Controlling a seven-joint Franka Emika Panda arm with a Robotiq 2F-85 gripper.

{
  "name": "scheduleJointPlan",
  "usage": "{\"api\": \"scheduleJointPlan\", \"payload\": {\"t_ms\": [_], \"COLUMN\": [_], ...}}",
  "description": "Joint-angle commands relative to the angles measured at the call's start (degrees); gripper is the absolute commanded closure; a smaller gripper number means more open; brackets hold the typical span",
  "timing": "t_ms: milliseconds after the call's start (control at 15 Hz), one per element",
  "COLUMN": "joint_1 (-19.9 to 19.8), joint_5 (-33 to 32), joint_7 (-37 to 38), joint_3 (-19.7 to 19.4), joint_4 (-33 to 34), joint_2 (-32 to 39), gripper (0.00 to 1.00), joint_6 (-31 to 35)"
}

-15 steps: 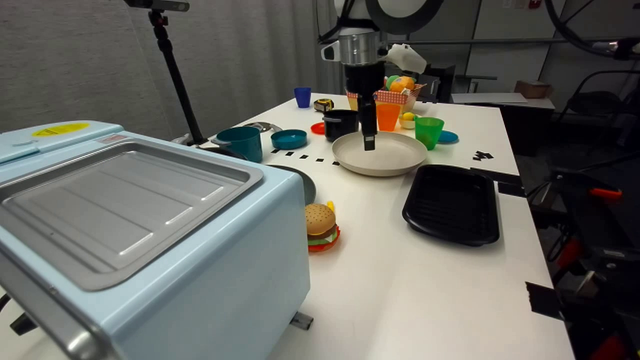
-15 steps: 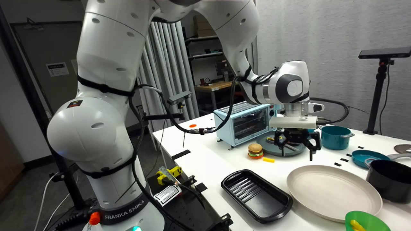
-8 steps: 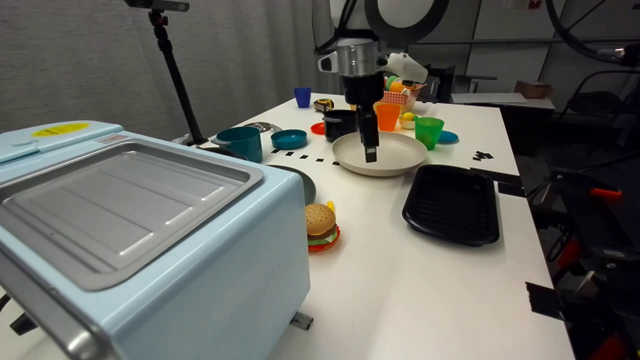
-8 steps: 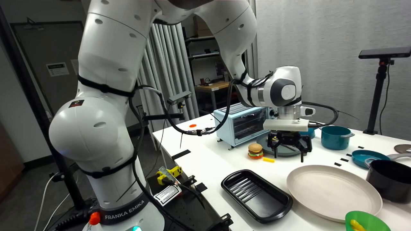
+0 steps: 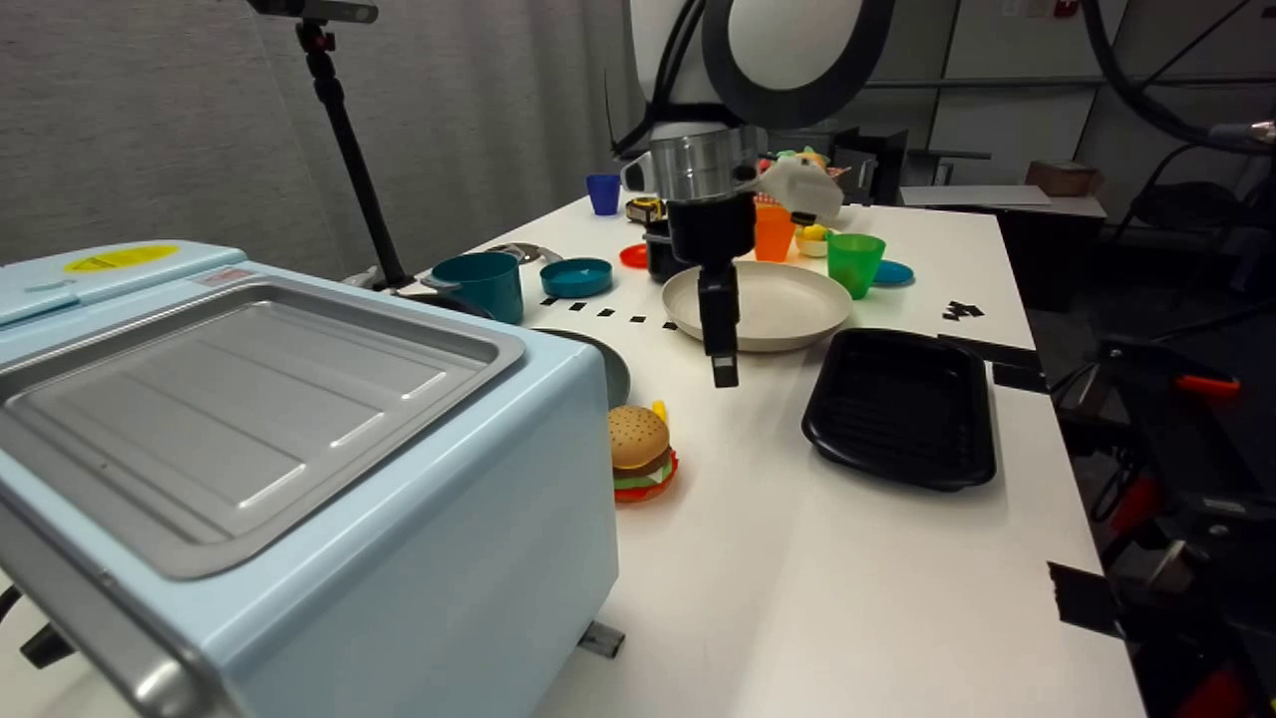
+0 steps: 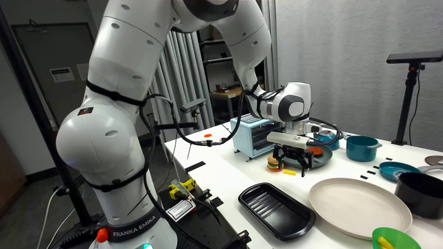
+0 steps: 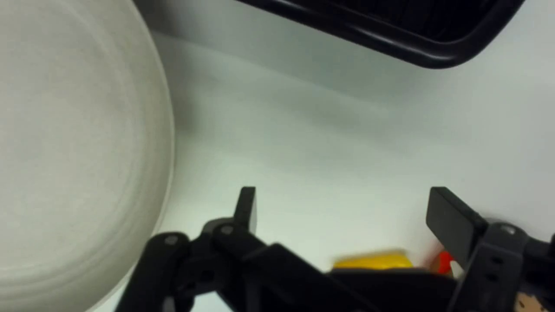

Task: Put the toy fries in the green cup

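White surface (image 5: 758, 578), grey curtain (image 6: 360, 69) behind. Readable writing: "FRANKA EMIKA" on the dark base band (image 6: 133, 228) of the white robot arm (image 6: 121, 128). Small logo patch (image 6: 85, 110) higher on the arm, illegible. Sign (image 6: 62, 74) on the dark door (image 6: 59, 48), print too small. White label (image 6: 180, 210) next to a yellow item (image 6: 188, 184), lines of print, can't read. Light-blue toaster oven (image 5: 518, 519): yellow oval sticker (image 5: 121, 257) up top, text illegible; smaller label (image 5: 224, 277), same.

Fingers (image 7: 453, 223) spread wide, above the surface near the toy burger (image 6: 273, 162); bare white shows between them in the wrist view. Toy fries (image 6: 289, 172): small yellow piece lying on the surface just beside the toy burger, partly hidden in the wrist view. Green cup (image 6: 398, 238): upright just beside the plate (image 6: 360, 207), in both exterior views, well apart from those fries; yellow pieces (image 6: 384, 242) inside. Black baking tray (image 6: 277, 214) just beside the plate. Grey pan (image 6: 325, 158) near the oven, round red-orange piece (image 6: 315, 151) in it.
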Motion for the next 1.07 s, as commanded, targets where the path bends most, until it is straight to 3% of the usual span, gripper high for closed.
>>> {"api": "scheduleJointPlan", "payload": {"t_ms": [0, 400, 1000], "joint_1": [0.22, 0.6, 2.91], "joint_5": [5.2, 10.04, 11.97], "joint_7": [4.97, 12.0, 21.56], "joint_3": [0.41, -0.37, -1.09], "joint_4": [0.7, 0.48, 0.21], "joint_2": [1.42, 2.36, 4.91], "gripper": [0.0, 0.0, 0.0], "joint_6": [2.79, 8.98, 16.1]}}
